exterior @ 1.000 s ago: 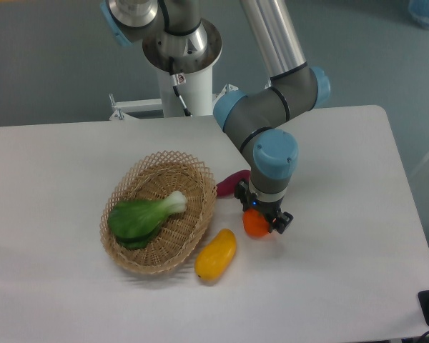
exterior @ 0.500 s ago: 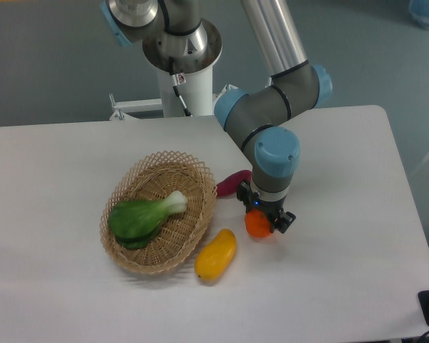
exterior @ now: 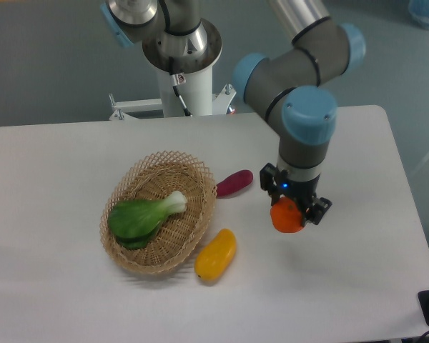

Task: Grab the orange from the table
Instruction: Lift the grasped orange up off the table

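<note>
Orange in colour, small and round, the orange (exterior: pixel 287 216) sits between the two dark fingers of the claw (exterior: pixel 292 216), which is closed onto it from above. One finger (exterior: pixel 319 210) shows at the fruit's right side; the other is at its left, partly hidden behind the fruit and the wrist. The fruit appears raised off the worktop (exterior: pixel 357 286), with bare white surface visible below and around it, though the exact clearance cannot be judged from this single view.

Arm posture: the grey arm (exterior: pixel 300 68) with blue joint caps descends from the upper middle of the view, and its last segment points straight down over the right-centre portion of the worktop.

Other items on the worktop:
- A woven wicker basket (exterior: pixel 200 187) stands left of centre, well apart from the claw. Inside it lies a green leafy vegetable (exterior: pixel 141 216) with a pale stalk end pointing up and to the right.
- A purple oblong vegetable (exterior: pixel 234 183) lies just beside the basket's right rim, to the left of the claw and slightly above it in the view, not touching the orange.
- A yellow elongated fruit (exterior: pixel 216 254) lies just below the basket's lower right rim, left of and below the claw, apart from it.

The robot's white base column (exterior: pixel 186 89) stands behind the far edge of the worktop.
</note>
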Action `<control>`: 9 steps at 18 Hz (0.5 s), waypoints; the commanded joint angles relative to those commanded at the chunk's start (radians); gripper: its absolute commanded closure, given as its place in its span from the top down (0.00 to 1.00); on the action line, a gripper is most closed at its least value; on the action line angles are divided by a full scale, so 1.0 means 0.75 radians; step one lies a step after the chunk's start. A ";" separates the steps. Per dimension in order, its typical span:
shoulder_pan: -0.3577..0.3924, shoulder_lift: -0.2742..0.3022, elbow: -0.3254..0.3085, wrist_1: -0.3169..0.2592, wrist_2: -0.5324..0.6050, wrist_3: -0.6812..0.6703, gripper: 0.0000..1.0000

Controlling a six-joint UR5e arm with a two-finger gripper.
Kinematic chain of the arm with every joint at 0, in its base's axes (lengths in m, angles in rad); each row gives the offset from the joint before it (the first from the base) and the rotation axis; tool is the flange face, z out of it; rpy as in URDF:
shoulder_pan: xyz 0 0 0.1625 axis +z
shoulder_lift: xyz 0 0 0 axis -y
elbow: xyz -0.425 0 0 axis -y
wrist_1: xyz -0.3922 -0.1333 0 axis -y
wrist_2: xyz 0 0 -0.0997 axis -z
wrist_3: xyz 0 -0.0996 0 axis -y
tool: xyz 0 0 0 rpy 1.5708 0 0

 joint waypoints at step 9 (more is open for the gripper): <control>0.070 0.070 0.023 -0.039 -0.086 0.117 0.60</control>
